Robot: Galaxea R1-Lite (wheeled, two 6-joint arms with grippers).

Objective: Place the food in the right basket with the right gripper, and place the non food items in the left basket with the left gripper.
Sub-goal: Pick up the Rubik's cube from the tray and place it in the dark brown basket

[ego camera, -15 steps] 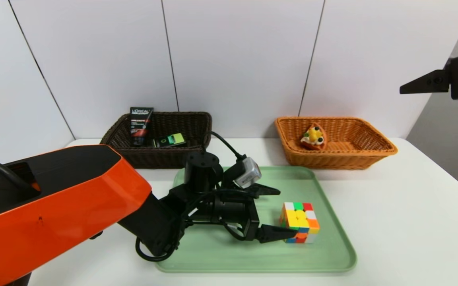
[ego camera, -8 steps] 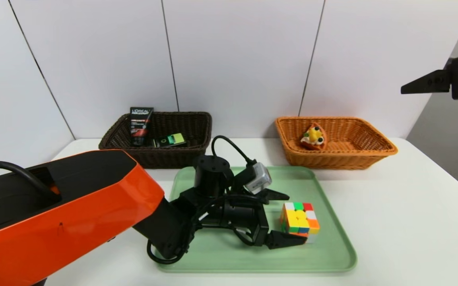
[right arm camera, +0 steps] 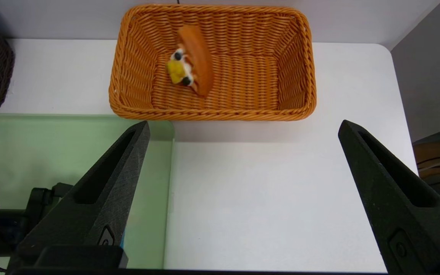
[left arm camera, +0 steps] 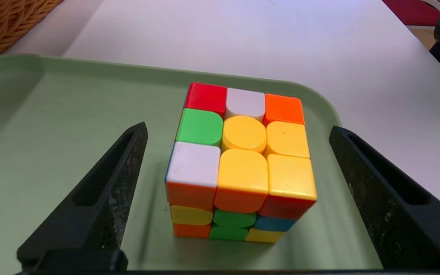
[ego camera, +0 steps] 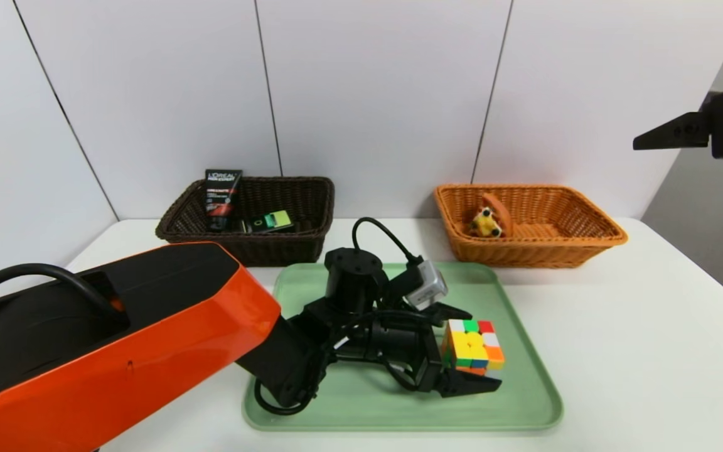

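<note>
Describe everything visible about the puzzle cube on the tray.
The puzzle cube is a scrambled glossy plastic 3x3 with rounded, stickerless tiles. Its top shows mostly yellow, plus white, green, red and orange. It sits flat and upright on the green tray, toward the tray's right side. The left end effector is open, its fingers on either side of the cube, with visible gaps and no contact.

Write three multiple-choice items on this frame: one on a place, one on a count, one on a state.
1. Where does the puzzle cube sit?
A. dark basket
B. green tray
C. orange basket

2. How many items lie in the dark basket?
A. two
B. none
C. four

3. How is the left pincer?
A. shut on the cube
B. open, fingers either side of the cube
C. out of view

Key: 1 B, cube stands on the green tray; 2 A, tube and bottle; 3 B, gaps show on both sides.
</note>
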